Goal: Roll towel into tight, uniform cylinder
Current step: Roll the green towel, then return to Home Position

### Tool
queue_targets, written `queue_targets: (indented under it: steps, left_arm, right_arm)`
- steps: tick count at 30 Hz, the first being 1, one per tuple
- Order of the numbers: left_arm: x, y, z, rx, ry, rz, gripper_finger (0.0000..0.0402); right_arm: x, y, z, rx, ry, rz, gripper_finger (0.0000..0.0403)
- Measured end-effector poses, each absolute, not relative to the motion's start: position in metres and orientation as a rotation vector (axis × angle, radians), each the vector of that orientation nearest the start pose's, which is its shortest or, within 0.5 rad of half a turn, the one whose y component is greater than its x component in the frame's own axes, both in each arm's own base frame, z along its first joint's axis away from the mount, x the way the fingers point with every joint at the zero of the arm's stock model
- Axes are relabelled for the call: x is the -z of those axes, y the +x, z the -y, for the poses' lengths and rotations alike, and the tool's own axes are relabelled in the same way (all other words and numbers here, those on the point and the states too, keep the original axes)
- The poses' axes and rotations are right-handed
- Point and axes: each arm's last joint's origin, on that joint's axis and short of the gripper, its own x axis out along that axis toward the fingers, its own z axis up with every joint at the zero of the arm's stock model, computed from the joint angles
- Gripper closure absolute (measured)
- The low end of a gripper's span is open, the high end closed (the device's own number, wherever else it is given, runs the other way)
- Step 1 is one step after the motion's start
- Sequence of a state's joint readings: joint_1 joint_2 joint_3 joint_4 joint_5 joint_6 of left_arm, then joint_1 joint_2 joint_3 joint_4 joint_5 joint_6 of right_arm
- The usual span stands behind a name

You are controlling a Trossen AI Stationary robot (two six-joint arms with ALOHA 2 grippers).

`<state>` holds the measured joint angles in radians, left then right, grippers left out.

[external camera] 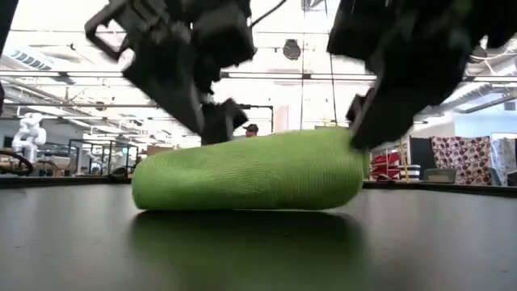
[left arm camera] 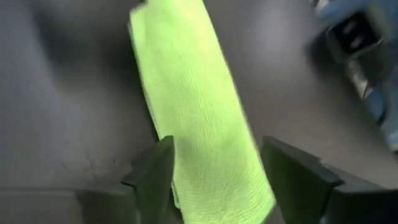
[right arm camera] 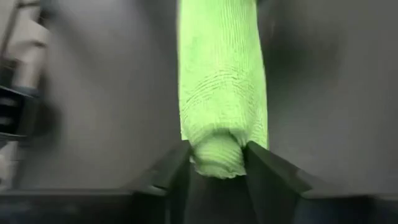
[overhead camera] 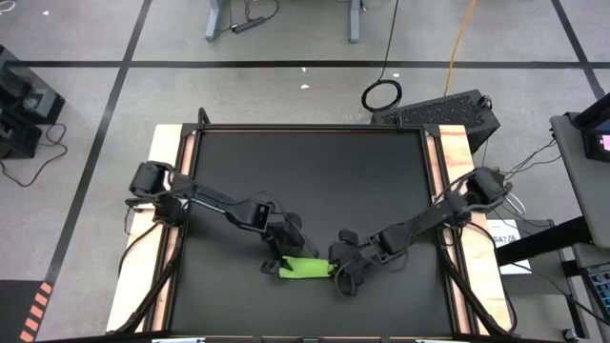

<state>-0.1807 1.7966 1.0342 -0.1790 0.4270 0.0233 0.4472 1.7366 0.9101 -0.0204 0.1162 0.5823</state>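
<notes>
The lime-green towel [overhead camera: 303, 269] lies rolled into a short thick cylinder on the black mat [overhead camera: 305, 181], near the table's near edge, its long side flat on the mat [external camera: 250, 174]. My left gripper [overhead camera: 278, 259] stands open over the roll's left end, one finger on each side of it [left arm camera: 217, 180]. My right gripper [overhead camera: 338, 274] is at the roll's right end, closed on the cloth. That end [right arm camera: 217, 158] sits squeezed narrow in the gap between its fingers [right arm camera: 217, 171]. My left gripper comes slanting down from the far left with its fingers astride the towel's left end [left arm camera: 186, 155]; I cannot tell whether either finger touches the cloth. My right gripper comes slanting down from the far right, along the roll. The towel's right end [right arm camera: 214, 149] fills the gap between its fingers. The roll rests on the mat.
Wooden table strips [overhead camera: 167, 143] border the mat on both sides. Most of the mat beyond the towel is bare. The other arm shows blurred in the left wrist view [left arm camera: 367, 50]. Cables and equipment lie on the floor beyond the table.
</notes>
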Motion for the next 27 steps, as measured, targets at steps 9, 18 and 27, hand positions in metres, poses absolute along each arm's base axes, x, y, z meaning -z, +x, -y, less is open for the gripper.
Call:
queue_targets:
  steps: [9,18,27]
  left_arm:
    - [-0.206,0.333,0.068,0.561,-0.132,-0.834,0.0108]
    - [-0.243,0.302,0.056,0.359,-0.013,-0.849,0.0108]
    - [-0.29,0.257,0.041,0.118,0.107,-0.712,0.0108]
  right_arm:
    - [-0.221,0.284,-0.131,-0.103,0.288,-0.703,0.0175]
    - [-0.258,0.245,-0.121,-0.056,0.177,-0.687,0.0175]
    - [-0.297,0.198,-0.108,0.031,0.101,-0.57,0.02]
